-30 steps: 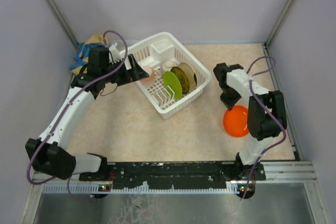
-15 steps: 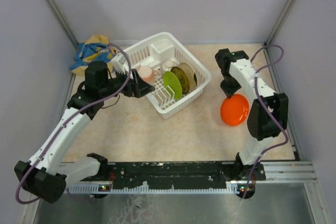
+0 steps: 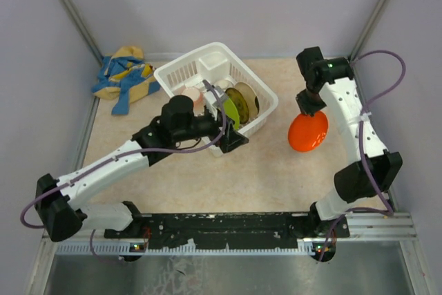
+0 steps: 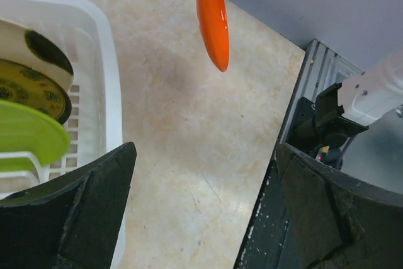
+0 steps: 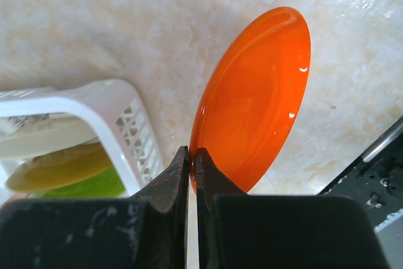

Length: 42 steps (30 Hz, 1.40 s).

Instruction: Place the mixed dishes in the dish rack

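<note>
Right tool (image 5: 192, 157): fingers pressed together on the rim of the glossy orange round plate (image 5: 258, 96), clamped at its near edge. The plate hangs on edge below the tool, to the right of the white plastic lattice dish rack (image 3: 181, 72) and apart from it; the left wrist view shows it edge-on with a soft shadow on the beige speckled table (image 3: 207, 177) beneath, so it appears clear of the surface. Left tool (image 4: 204, 155): black fingers (image 4: 75, 212) spread wide apart, nothing between them, sitting at the near corner of the rack with one finger over the rack's white wall. The left arm stretches diagonally across the table from its base to that corner. Rack contents, top view: small pink cup (image 3: 189, 94) in the left part; lime-green round plate (image 3: 224, 110) standing on edge in the slot ribs; brown-yellow patterned plate (image 3: 244, 99) on edge just behind it; small white patterned bowl (image 3: 222, 86) near the small cutlery compartment (image 3: 211, 64) at the far side. Left wrist view adds a cream plate with a dark patch (image 4: 22, 34) upright behind the brown-yellow one. Crumpled blue and yellow cloth (image 3: 124, 77) lies on the table at the far left, apart from the rack.
</note>
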Available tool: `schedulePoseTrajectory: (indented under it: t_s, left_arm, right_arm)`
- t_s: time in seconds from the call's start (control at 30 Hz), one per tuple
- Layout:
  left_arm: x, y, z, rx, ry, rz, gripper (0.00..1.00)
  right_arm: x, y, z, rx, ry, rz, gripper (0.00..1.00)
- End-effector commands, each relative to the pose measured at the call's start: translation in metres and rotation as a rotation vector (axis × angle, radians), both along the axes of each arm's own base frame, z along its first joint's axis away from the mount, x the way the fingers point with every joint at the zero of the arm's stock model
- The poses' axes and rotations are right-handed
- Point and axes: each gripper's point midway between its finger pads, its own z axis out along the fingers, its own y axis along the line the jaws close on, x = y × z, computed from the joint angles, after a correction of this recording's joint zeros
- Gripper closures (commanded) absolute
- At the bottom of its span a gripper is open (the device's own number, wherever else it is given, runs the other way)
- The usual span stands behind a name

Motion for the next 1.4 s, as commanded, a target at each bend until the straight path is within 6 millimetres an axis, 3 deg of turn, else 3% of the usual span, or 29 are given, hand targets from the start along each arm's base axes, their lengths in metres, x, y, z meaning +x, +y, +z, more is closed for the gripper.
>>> schedulePoseTrajectory:
  t_s: [0.0,0.27,0.4,0.73,1.07,1.23,1.37]
  left_arm:
    - [0.015,-0.023,0.009,-0.023,-0.195,0.031,0.02]
    - [0.035,-0.051,0.003,-0.036,-0.295,0.018,0.03]
    - [0.035,-0.069,0.004,-0.056,-0.291,-0.023,0.06]
    - [0.025,-0.096,0.000,-0.100,-0.231,-0.079,0.07]
    - [0.035,-0.116,-0.003,-0.110,-0.194,-0.073,0.10]
    - [0.043,-0.123,-0.004,-0.119,-0.187,-0.055,0.19]
    - [0.047,-0.130,-0.005,-0.127,-0.176,-0.051,0.36]
  right_arm:
    - [-0.004,0.013,0.034,0.104,-0.095,-0.029,1.00]
    - [-0.003,0.037,0.049,0.240,-0.109,0.007,1.00]
    - [-0.003,0.045,0.059,0.289,-0.128,0.011,1.00]
    - [0.002,0.051,0.078,0.335,-0.182,0.002,1.00]
    - [0.004,0.059,0.098,0.390,-0.228,0.021,1.00]
    - [0.001,0.061,0.103,0.406,-0.241,0.026,1.00]
    - [-0.002,0.062,0.103,0.411,-0.236,0.036,1.00]
